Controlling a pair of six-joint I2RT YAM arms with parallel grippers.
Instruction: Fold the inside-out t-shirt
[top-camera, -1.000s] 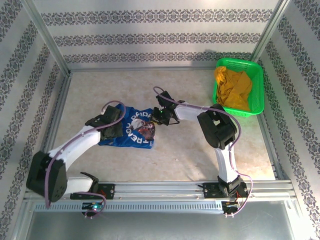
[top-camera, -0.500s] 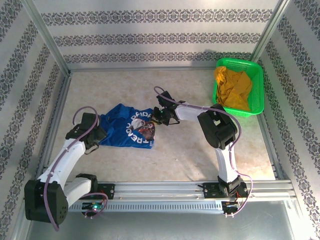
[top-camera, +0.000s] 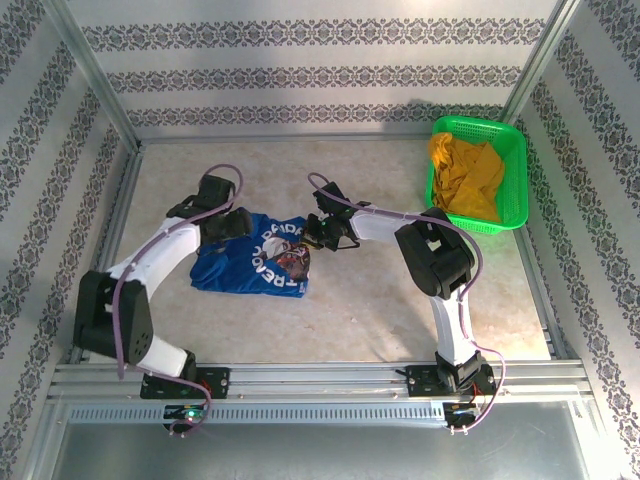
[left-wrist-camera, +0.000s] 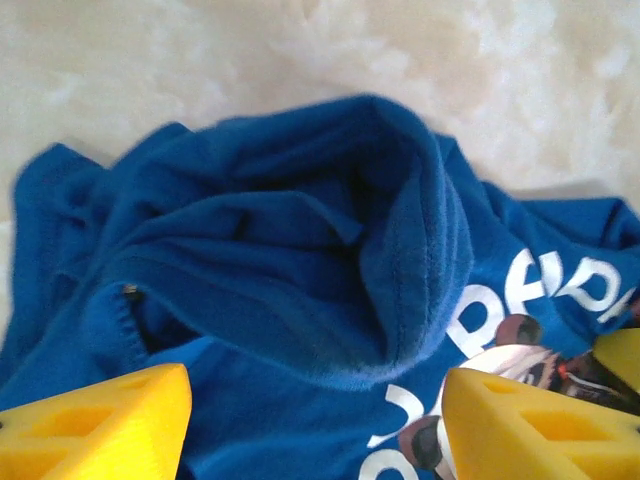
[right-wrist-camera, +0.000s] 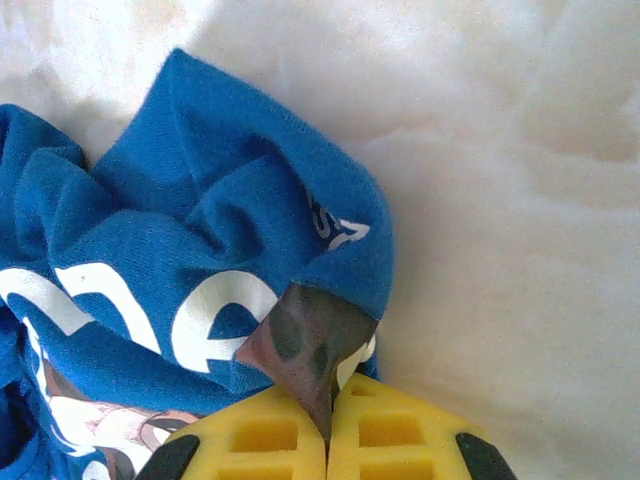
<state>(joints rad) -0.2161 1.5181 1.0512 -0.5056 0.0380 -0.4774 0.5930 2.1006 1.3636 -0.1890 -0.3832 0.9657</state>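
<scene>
From above, the left arm bows out to the left of its base and reaches forward. The left hand (top-camera: 228, 222) is at the far left edge of the blue t-shirt (top-camera: 255, 262). The right arm folds at its elbow and stretches leftward, so the right hand (top-camera: 322, 230) meets the shirt's far right corner. The shirt lies crumpled on the surface (top-camera: 370, 305) between the two hands.

At the left wrist, the left hand (left-wrist-camera: 318, 385) is spread wide and grips nothing. Bunched t-shirt (left-wrist-camera: 300, 250) lies just ahead of its yellow fingers (left-wrist-camera: 100, 425).

At the right wrist, the right hand (right-wrist-camera: 327, 398) is clamped tight on a fold of the t-shirt (right-wrist-camera: 200, 230). Bare surface (right-wrist-camera: 500, 200) lies to its right.
</scene>
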